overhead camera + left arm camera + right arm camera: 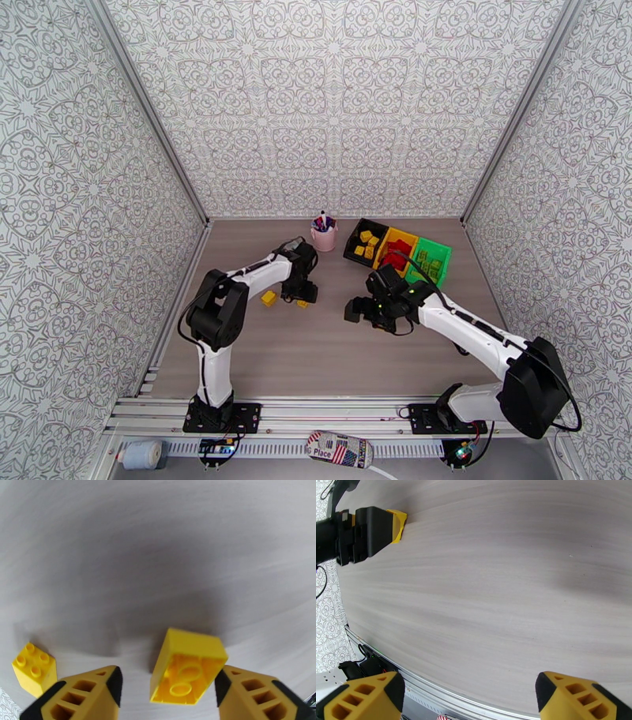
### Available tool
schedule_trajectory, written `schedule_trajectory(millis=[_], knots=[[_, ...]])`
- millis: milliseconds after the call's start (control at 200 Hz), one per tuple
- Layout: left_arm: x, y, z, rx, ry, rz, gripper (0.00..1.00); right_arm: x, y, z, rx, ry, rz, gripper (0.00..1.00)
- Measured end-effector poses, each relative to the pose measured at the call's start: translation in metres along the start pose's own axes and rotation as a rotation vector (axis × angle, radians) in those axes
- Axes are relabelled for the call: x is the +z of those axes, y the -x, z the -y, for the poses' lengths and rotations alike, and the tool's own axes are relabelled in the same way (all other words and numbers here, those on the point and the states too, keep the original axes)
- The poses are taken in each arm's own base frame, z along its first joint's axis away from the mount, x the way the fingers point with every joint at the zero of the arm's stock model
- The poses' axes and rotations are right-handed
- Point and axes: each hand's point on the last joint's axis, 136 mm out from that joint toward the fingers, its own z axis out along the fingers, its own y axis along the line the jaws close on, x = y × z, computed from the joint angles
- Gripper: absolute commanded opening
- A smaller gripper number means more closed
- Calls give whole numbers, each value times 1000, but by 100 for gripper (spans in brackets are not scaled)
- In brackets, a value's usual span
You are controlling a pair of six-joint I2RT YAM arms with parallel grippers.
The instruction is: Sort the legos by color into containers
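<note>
Top external: your left gripper [302, 298] works low beside a spare yellow lego [269, 298], well apart from the containers [399, 249]. Left wrist: jaws spread around a tipped yellow lego [189, 667]; next, close squarely. Right wrist: right gripper [470, 693] gapes over the table [493, 578].

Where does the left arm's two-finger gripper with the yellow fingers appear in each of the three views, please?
Top external: the left gripper is left of centre, low over the grey wood-grain table.
Left wrist: at the bottom edge, its fingers either side of a tipped yellow studded plastic brick.
Right wrist: in the top left corner, over the table.
Shared landmark: that table.
</note>
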Motion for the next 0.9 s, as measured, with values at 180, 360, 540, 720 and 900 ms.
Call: schedule_trajectory(millis=[180, 360, 540, 720, 900], knots=[[5, -2, 2, 11, 20, -19, 56, 0, 0, 0, 7, 0, 0, 92], [2, -2, 5, 26, 54, -19, 48, 0, 0, 0, 11, 0, 0, 92], [2, -6, 3, 15, 80, -28, 43, 0, 1, 0, 18, -2, 2, 92], [2, -6, 4, 5, 82, -28, 42, 0, 2, 1, 18, -8, 8, 92], [1, -7, 6, -9, 82, -30, 36, 0, 5, 4, 25, -17, 19, 92]])
